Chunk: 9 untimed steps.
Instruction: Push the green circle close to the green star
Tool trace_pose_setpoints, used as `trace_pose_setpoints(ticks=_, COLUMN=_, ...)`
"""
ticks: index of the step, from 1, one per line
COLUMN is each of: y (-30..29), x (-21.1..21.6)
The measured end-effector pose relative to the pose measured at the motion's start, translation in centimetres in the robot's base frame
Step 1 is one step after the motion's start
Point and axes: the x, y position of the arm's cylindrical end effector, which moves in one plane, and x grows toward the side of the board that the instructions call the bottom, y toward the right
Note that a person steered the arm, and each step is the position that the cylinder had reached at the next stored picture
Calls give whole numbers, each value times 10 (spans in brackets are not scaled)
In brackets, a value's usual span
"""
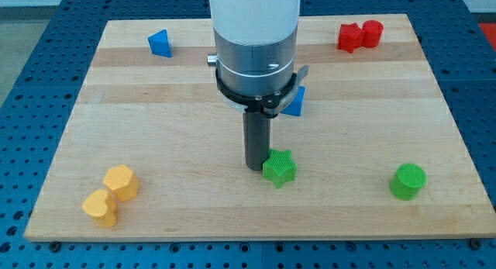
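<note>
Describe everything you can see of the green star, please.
The green star is a small, thick block with rounded points, plain bright green, looking like matte plastic. It lies flat on the wooden board, near the view's bottom and slightly right of centre. My tip stands right against its left side, apparently touching it. The green circle sits well apart, toward the view's right.

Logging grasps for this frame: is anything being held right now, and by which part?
Nothing is held: I have no pincer, only a rod. My tip sits beside the green star, at its left edge; the green circle lies far off, untouched.
</note>
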Motion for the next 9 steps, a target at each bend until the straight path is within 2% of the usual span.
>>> trace_pose_setpoints(ticks=5, y=103, x=14)
trace_pose_setpoints(ticks=6, y=83, x=-12)
trace_pose_setpoints(ticks=7, y=68, x=12)
trace_pose_setpoints(ticks=8, y=75, x=63)
trace_pose_setpoints(ticks=9, y=76, x=63)
